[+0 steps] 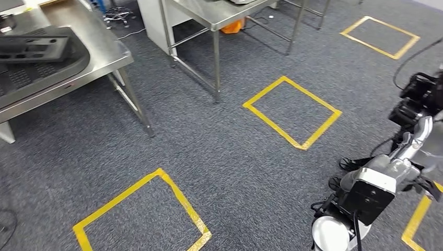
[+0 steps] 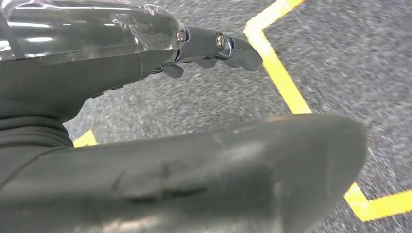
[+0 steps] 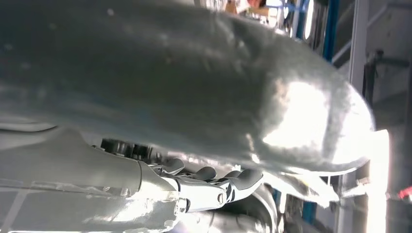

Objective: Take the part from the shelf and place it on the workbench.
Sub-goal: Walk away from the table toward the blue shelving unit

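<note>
Where it lies on the workbench (image 1: pixel 107 56), the part (image 1: pixel 32 47) looks black, slotted.

grey speckled carpet (image 1: pixel 219 157) covers the floor, marked with yellow tape squares (image 1: pixel 291 112). a steel desk (image 1: pixel 104 57) stands at the left, another steel desk (image 1: pixel 219 15) further back, with an orange object (image 1: pixel 232 25) under it.

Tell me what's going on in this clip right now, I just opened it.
The robot stands on grey carpet marked with yellow tape squares, with the steel workbench ahead to its left, where dark parts already lie. The right arm is raised at the head view's right edge. Neither wrist view shows the left hand or right hand gripping anything.
</note>
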Motion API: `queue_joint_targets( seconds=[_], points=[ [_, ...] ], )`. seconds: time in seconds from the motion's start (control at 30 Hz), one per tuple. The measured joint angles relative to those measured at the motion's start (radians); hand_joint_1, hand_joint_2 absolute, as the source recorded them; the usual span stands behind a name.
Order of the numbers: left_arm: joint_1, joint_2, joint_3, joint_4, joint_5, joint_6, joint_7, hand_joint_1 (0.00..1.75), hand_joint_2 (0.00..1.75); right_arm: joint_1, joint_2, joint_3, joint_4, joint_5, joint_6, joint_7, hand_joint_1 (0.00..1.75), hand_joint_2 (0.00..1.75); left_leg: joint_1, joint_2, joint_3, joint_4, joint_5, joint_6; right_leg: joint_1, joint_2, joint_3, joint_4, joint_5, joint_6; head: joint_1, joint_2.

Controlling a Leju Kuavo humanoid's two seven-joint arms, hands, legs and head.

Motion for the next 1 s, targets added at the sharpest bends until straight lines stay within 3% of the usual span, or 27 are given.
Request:
queue_joint_targets(
  seconds=[0.07, 0.1, 0.17, 0.23, 0.3, 0.37, 0.4, 0.43, 0.53, 0.6, 0.67, 0.73, 0.8, 0.87, 0.9, 0.93, 1.0],
  points=[
    [-0.001, 0.000, 0.000, 0.001, -0.001, 0.000, 0.001, 0.00, 0.00, 0.000, 0.000, 0.000, 0.000, -0.003, 0.000, -0.003, 0.00, 0.00, 0.003, -0.038, 0.029, -0.083, 0.028, 0.003, -0.001, 0.023, -0.009, 0.014, -0.006, 0.010, -0.003, 0.000],
    [-0.001, 0.000, 0.000, 0.001, -0.001, 0.000, 0.002, 0.00, 0.00, 0.001, 0.000, 0.000, 0.000, -0.004, 0.000, -0.004, 0.00, 0.00, 0.002, -0.046, 0.030, -0.090, 0.024, 0.006, -0.002, 0.033, -0.014, 0.017, -0.007, 0.016, -0.003, 0.000],
    [-0.002, 0.000, 0.000, 0.001, -0.002, 0.000, 0.003, 0.00, 0.00, 0.004, 0.000, 0.000, 0.000, -0.008, 0.000, -0.007, 0.00, 0.00, -0.001, -0.027, 0.031, -0.097, 0.028, 0.016, -0.006, 0.043, -0.020, 0.018, -0.006, 0.027, -0.002, 0.000],
    [-0.003, 0.000, 0.000, 0.001, -0.003, 0.000, 0.004, 0.00, 0.00, 0.006, 0.000, 0.000, -0.001, -0.010, 0.000, -0.009, 0.00, 0.00, 0.002, -0.003, 0.036, -0.106, 0.032, 0.029, -0.005, 0.000, -0.034, 0.050, -0.026, 0.037, 0.007, 0.000],
    [-0.002, 0.000, 0.000, 0.001, -0.003, 0.000, 0.004, 0.00, 0.00, 0.006, 0.000, 0.000, -0.001, -0.013, 0.000, -0.010, 0.00, 0.00, 0.002, 0.023, 0.040, -0.110, 0.032, 0.036, -0.005, -0.056, -0.086, 0.158, -0.082, 0.048, 0.020, 0.000],
    [0.000, 0.000, 0.000, 0.001, -0.003, 0.001, 0.004, 0.00, 0.00, 0.007, 0.000, 0.000, -0.001, -0.015, 0.000, -0.011, 0.00, 0.00, 0.002, 0.051, 0.041, -0.110, 0.029, 0.039, -0.012, -0.070, -0.147, 0.274, -0.123, 0.056, 0.028, 0.000],
    [0.001, 0.000, 0.000, 0.002, -0.003, 0.001, 0.004, 0.00, 0.00, 0.008, 0.000, 0.000, -0.001, -0.015, 0.000, -0.011, 0.00, 0.00, 0.002, 0.064, 0.042, -0.110, 0.026, 0.038, -0.014, -0.072, -0.159, 0.293, -0.120, 0.057, 0.031, 0.000],
    [0.001, 0.000, 0.000, 0.002, -0.003, 0.001, 0.004, 0.00, 0.00, 0.008, 0.000, 0.000, -0.001, -0.015, 0.000, -0.011, 0.00, 0.00, 0.002, 0.075, 0.045, -0.110, 0.024, 0.037, -0.016, -0.075, -0.150, 0.273, -0.098, 0.058, 0.035, 0.000],
    [0.000, 0.000, 0.000, 0.002, -0.006, 0.001, 0.006, 0.00, 0.00, 0.008, 0.000, 0.000, -0.001, -0.016, 0.000, -0.012, 0.00, 0.00, 0.001, 0.106, 0.062, -0.111, 0.011, 0.025, -0.011, -0.125, -0.053, 0.077, -0.006, 0.049, 0.046, 0.000],
    [-0.001, 0.000, 0.000, 0.002, -0.008, 0.001, 0.009, 0.00, 0.00, 0.008, 0.000, 0.000, -0.001, -0.017, 0.000, -0.014, 0.00, 0.00, -0.002, 0.120, 0.071, -0.114, 0.005, 0.015, -0.002, -0.145, -0.026, 0.016, 0.004, 0.037, 0.046, 0.000],
    [-0.002, 0.000, 0.000, 0.002, -0.009, 0.001, 0.012, 0.00, 0.00, 0.009, 0.000, 0.000, -0.001, -0.019, 0.000, -0.018, 0.00, 0.00, -0.003, 0.135, 0.081, -0.121, 0.002, 0.004, 0.003, -0.125, -0.026, 0.012, 0.003, 0.026, 0.041, 0.000],
    [-0.004, 0.000, 0.000, 0.002, -0.009, 0.002, 0.014, 0.00, 0.00, 0.011, 0.000, -0.001, -0.001, -0.021, 0.000, -0.022, 0.00, 0.00, -0.001, 0.115, 0.085, -0.103, -0.018, -0.007, -0.001, -0.104, -0.017, 0.000, 0.007, 0.014, 0.035, 0.000],
    [-0.004, 0.000, 0.000, 0.002, -0.009, 0.003, 0.014, 0.00, 0.00, 0.011, 0.002, -0.001, -0.002, -0.023, 0.000, -0.024, 0.00, 0.00, 0.001, 0.063, 0.047, -0.008, -0.071, -0.011, -0.005, -0.083, -0.010, -0.009, 0.010, 0.004, 0.022, 0.000],
    [-0.001, 0.000, 0.000, 0.002, -0.009, 0.004, 0.016, 0.00, 0.00, 0.011, 0.003, -0.001, -0.002, -0.025, 0.000, -0.024, 0.00, 0.00, -0.002, 0.037, -0.022, 0.121, -0.120, -0.010, -0.002, -0.059, -0.009, -0.008, 0.009, -0.002, 0.010, 0.000],
    [0.000, 0.000, 0.000, 0.002, -0.009, 0.004, 0.017, 0.00, 0.00, 0.012, 0.003, -0.001, -0.002, -0.025, 0.000, -0.024, 0.00, 0.00, -0.003, 0.033, -0.046, 0.154, -0.121, -0.009, -0.001, -0.045, -0.008, -0.007, 0.007, -0.003, 0.007, 0.000],
    [0.001, 0.000, 0.000, 0.002, -0.009, 0.004, 0.018, 0.00, 0.00, 0.013, 0.003, -0.002, -0.002, -0.026, 0.000, -0.024, 0.00, 0.00, -0.004, 0.031, -0.052, 0.150, -0.101, -0.007, 0.000, -0.030, -0.006, -0.006, 0.006, -0.003, 0.005, 0.000],
    [0.001, 0.000, 0.000, 0.002, -0.009, 0.004, 0.019, 0.00, 0.00, 0.013, 0.003, -0.002, -0.002, -0.026, 0.000, -0.024, 0.00, 0.00, -0.002, 0.014, -0.020, 0.044, -0.023, -0.002, 0.000, -0.002, -0.001, -0.001, 0.002, 0.000, 0.001, 0.000]
  ],
)
